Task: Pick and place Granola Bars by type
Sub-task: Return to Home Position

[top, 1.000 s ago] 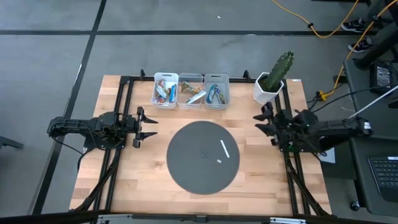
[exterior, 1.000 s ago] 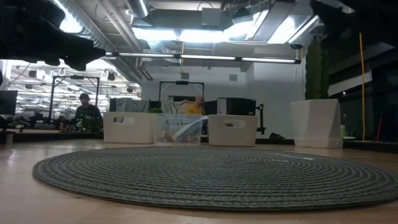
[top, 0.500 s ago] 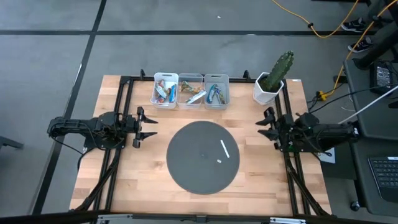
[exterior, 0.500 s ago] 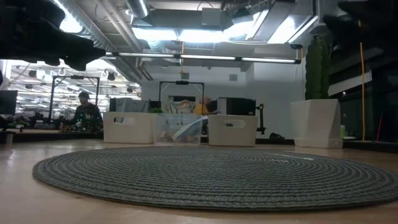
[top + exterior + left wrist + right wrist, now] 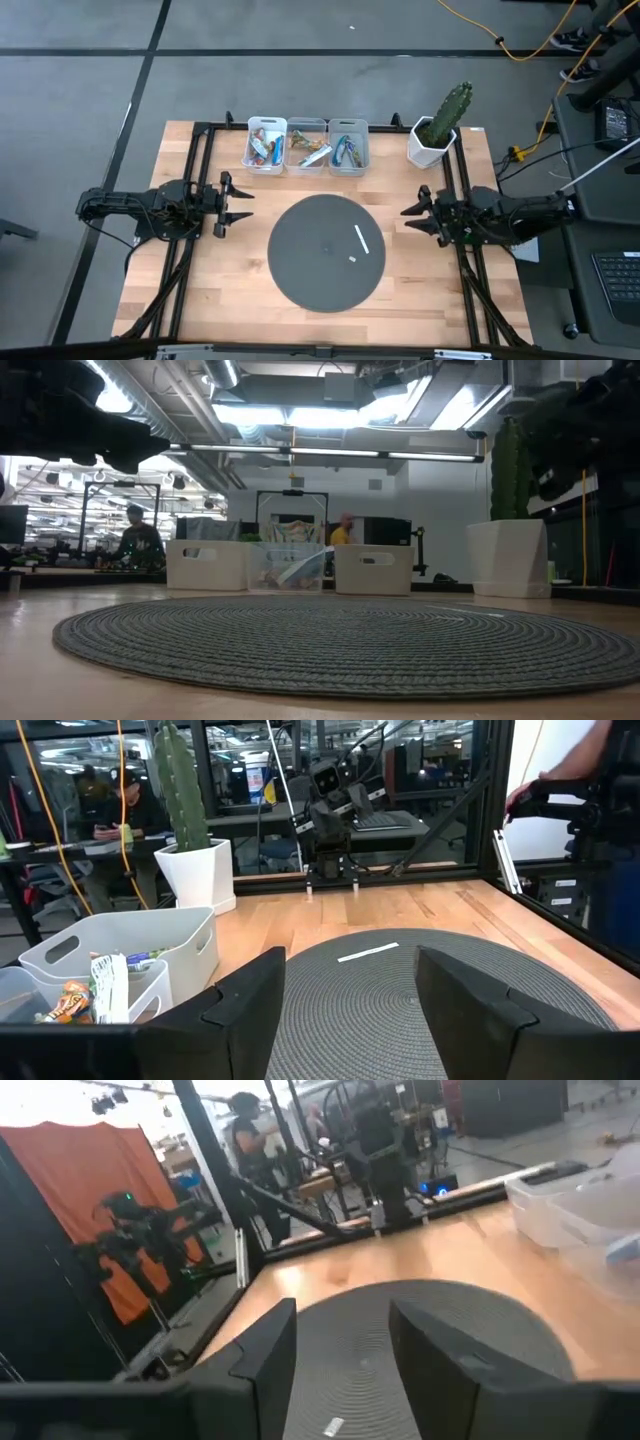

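The granola bars (image 5: 266, 147) lie in shiny blue, orange and red wrappers in three small bins (image 5: 307, 146) at the table's far edge. They also show in the left wrist view, as bars (image 5: 98, 990) inside a white bin. My left gripper (image 5: 243, 204) hovers open at the left of the round grey mat (image 5: 328, 250), touching nothing. My right gripper (image 5: 408, 218) hovers open at the mat's right edge, its fingers pointing toward the mat. A thin white stick (image 5: 361, 239) lies on the mat.
A cactus in a white pot (image 5: 432, 140) stands at the far right corner. A small white scrap (image 5: 352, 260) lies on the mat near the stick. Black frame rails (image 5: 195, 160) run along the table's sides. People show in the room beyond the table (image 5: 136, 540).
My right gripper has turned a little to point straight at the mat, and has shifted a little toward the near edge and the table's left. Its fingers stay open. The left arm has kept still, and the bars have not moved.
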Controlling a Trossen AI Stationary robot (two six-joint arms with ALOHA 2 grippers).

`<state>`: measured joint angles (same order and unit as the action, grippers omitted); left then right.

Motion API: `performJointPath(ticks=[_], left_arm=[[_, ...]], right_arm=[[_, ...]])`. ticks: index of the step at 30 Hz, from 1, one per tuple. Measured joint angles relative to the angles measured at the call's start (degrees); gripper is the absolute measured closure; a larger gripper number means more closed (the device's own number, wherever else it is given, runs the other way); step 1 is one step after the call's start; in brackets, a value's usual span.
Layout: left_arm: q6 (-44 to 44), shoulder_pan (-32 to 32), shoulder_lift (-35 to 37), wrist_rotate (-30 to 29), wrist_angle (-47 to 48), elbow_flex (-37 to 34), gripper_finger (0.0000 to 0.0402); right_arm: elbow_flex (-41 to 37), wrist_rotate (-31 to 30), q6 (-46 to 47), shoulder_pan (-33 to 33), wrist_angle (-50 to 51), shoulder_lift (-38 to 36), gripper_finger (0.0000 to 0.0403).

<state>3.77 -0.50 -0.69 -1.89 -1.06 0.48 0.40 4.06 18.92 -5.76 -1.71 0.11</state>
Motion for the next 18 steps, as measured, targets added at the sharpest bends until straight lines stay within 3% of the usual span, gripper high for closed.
performJointPath(ticks=[10, 18], left_arm=[[0.0, 0.0, 0.0, 0.0, 0.0, 0.0, 0.0183], [0.0, 0.0, 0.0, 0.0, 0.0, 0.0, 0.0186]], right_arm=[[0.0, 0.5, 1.6, 0.0, -3.7, 0.0, 0.0239], [0.0, 3.8, -4.3, 0.0, -6.0, 0.0, 0.0239]])
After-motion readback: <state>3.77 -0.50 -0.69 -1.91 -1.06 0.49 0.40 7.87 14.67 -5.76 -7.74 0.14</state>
